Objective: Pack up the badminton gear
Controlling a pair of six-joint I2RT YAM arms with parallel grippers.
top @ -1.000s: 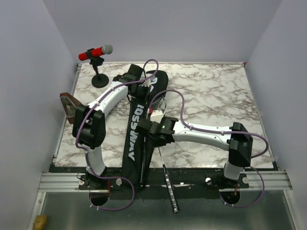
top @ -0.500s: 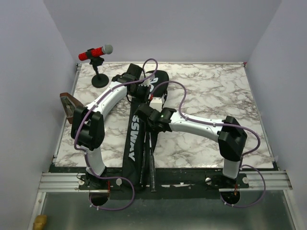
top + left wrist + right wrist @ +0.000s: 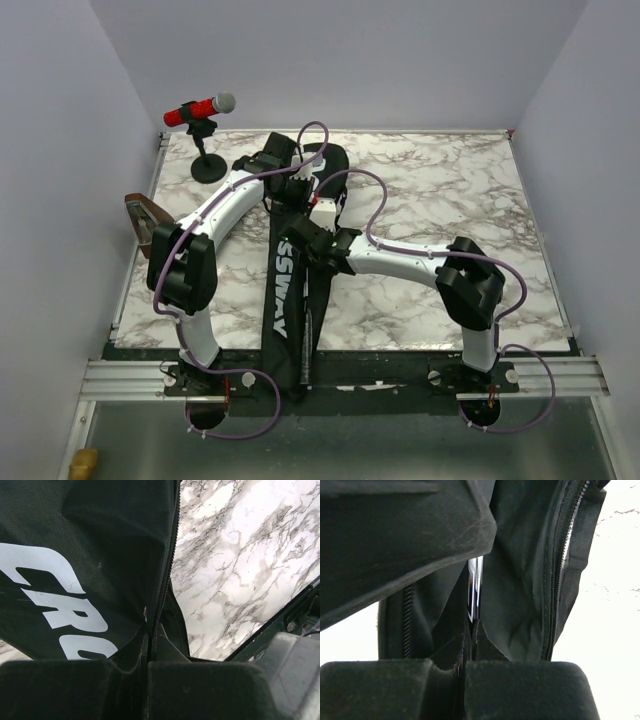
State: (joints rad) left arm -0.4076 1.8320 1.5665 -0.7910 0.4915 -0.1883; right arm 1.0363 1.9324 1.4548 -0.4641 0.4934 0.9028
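At the near edge of the counter [image 3: 440,190], the grip end of a racket [image 3: 306,345] lies along the open side of the long black bag [image 3: 280,300]. The bag's narrow end overhangs the rail between the two arm bases. The racket's head is hidden farther up, under fabric and arms. The right arm rises from its base at the near right and folds at a raised elbow. Its forearm then runs low and leftward across the counter to the middle of the bag. The right claw [image 3: 303,240] is squeezed tight. In its own wrist view the right claw [image 3: 471,645] and dark fabric nearly fill the frame. Between the fingers stands a thin glinting strip, probably the racket's shaft, though the view is too dark and close to be sure. A zipper [image 3: 559,580] runs down the right side. The left arm stands at the near left with its elbow hunched over the counter's left side. Its white forearm reaches diagonally away to the bag's wide far end. There the left claw [image 3: 148,655] is clamped on a fold of the bag beside its zipper, with the white letters "CR" alongside. From above, wrist and cable cover the left claw [image 3: 297,190], and only "SSWAY" of the lettering shows. A brown wedge [image 3: 143,215] sits at the counter's left edge, and a red microphone [image 3: 200,108] stands in the far left corner.
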